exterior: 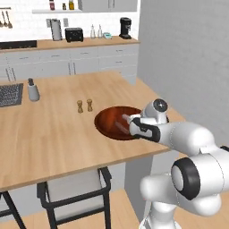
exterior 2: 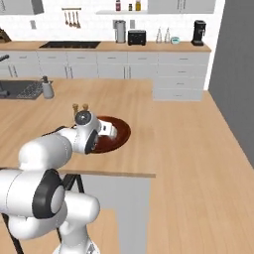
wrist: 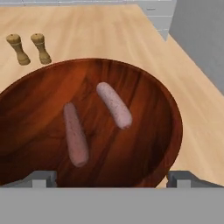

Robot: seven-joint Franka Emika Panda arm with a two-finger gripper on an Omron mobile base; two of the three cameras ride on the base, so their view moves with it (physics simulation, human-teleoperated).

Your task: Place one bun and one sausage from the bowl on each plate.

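Observation:
The wide dark red-brown wooden bowl [exterior: 105, 117] [exterior 2: 120, 135] [wrist: 146, 89] sits near the wooden counter's front right corner. In the hand view two pinkish sausages lie apart on its floor, one sausage [wrist: 114, 105] nearer the middle and the other sausage [wrist: 75, 134] to its left. My gripper [exterior: 128, 120] [exterior 2: 110, 130] [wrist: 111, 179] hangs over the bowl's near side, open wide, with nothing between its fingertips [wrist: 43, 178]. The buns and the plates are out of view.
Two small wooden shakers [exterior: 84, 105] [wrist: 30, 49] stand just behind the bowl. Farther left are a grey dispenser [exterior: 33, 91] and a sink [exterior: 9, 95]. A chair [exterior: 74, 188] stands under the counter's front edge. The counter ends right of the bowl.

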